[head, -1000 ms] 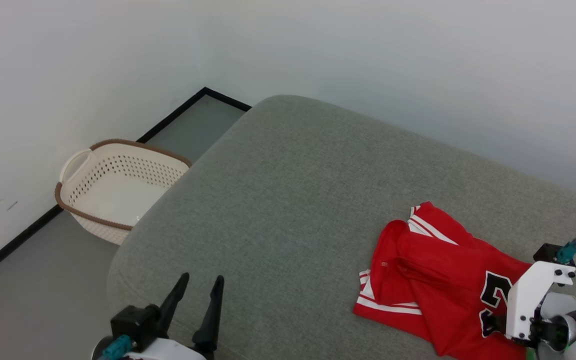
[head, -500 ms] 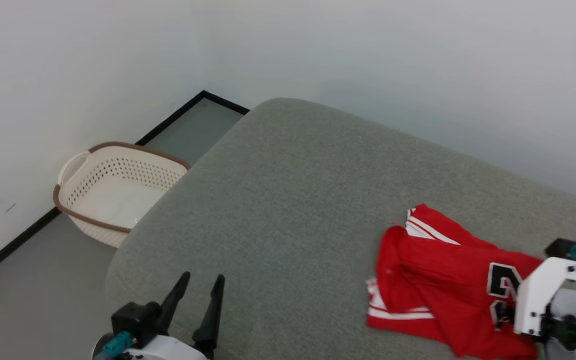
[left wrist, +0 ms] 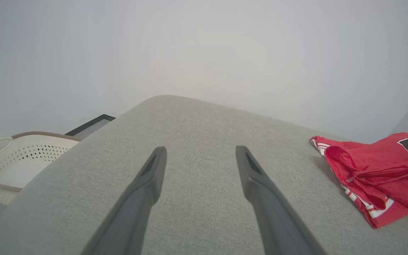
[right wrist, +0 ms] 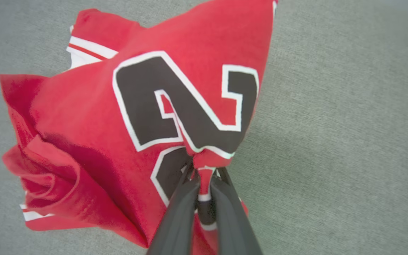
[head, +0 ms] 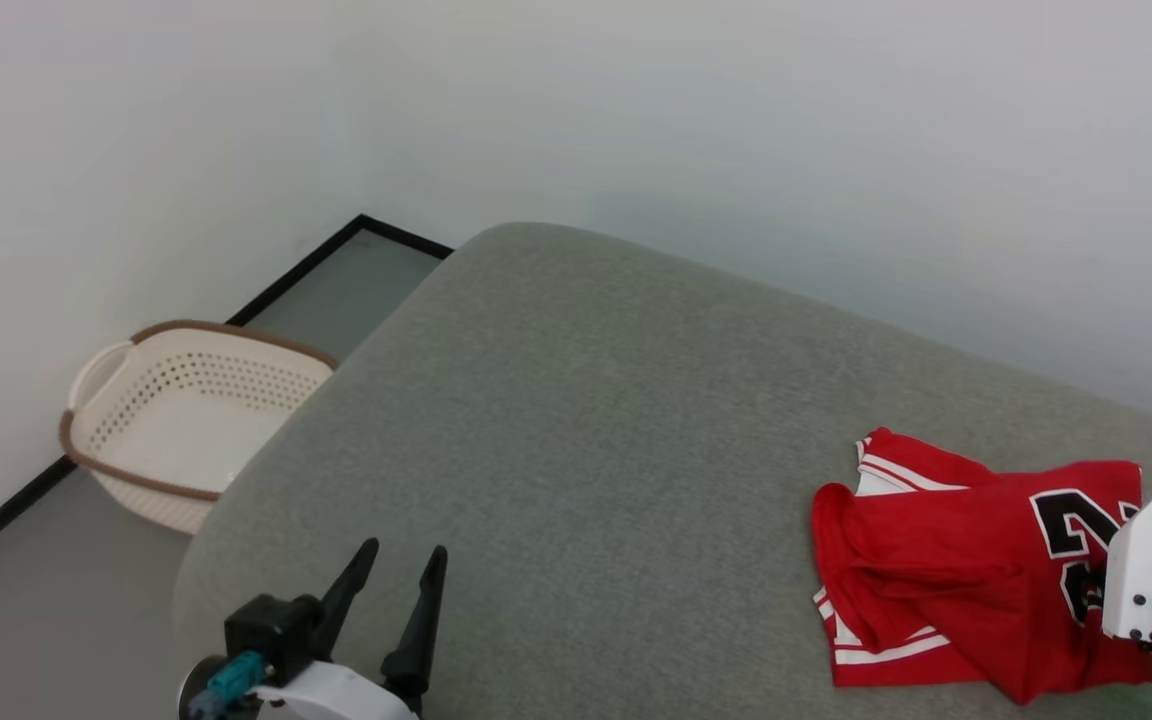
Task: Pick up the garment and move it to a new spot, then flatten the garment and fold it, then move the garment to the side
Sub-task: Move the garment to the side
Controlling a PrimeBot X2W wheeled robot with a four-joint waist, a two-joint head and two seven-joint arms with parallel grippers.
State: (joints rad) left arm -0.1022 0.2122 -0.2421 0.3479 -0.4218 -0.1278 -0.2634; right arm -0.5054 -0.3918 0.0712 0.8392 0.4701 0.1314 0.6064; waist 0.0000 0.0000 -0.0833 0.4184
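Between closed tips of right end effector (right wrist: 205,172), garment (right wrist: 83,117) pinched, rest bunched on cushion (right wrist: 331,141)

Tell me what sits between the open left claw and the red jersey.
Nothing visible: only bare grey cushion lies between the left claw and the jersey, which the right claw pinches.

The left pincer (head: 403,548) sits at the lower left of the head view. Its two dark fingers (left wrist: 143,191) are spread wide, pointing forward, with nothing between them. The right pincer (right wrist: 205,179) is clamped nearly closed, both fingers pinching a bunched fold of the garment (right wrist: 83,117). In the head view its white wrist bracket (head: 1151,565) stands at the far right edge, and the fingertips seem to be hidden behind it.
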